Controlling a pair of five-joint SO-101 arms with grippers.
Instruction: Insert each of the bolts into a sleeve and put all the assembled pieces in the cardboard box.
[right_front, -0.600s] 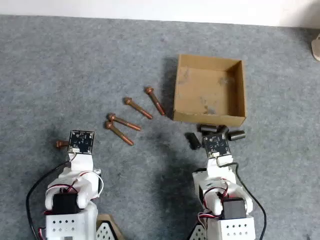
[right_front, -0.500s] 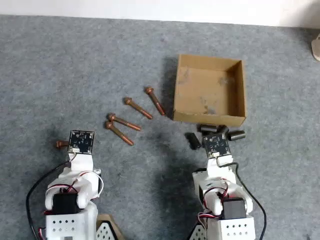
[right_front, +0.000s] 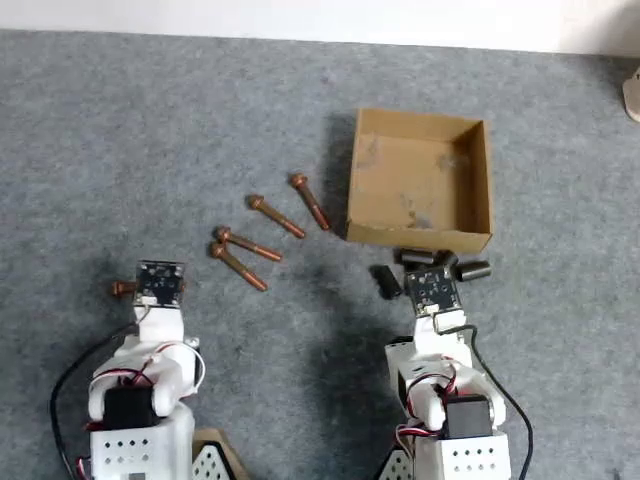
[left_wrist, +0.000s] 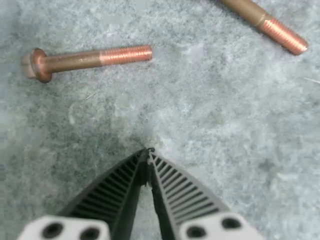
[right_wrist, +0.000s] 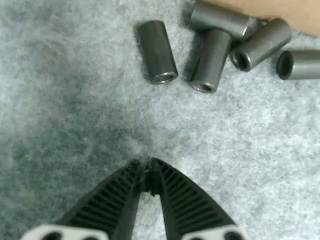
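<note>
Left end effector (left_wrist: 149, 152) closed, empty, over grey desk (right_front: 150, 120) near a bolt (left_wrist: 85, 59). Right end effector (right_wrist: 149, 164) closed, empty, near sleeves (right_wrist: 157, 51) beside cardboard box (right_front: 418, 237).

Cardboard box (right_front: 418, 238) right of table (right_front: 150, 120) centre, toward far edge. 5 sleeves (right_front: 474, 269) clustered just before its near wall. 4 bolts (right_front: 277, 218) left of box, mid-table. 1 bolt (right_front: 123, 288) farther left, closer to near edge.
</note>
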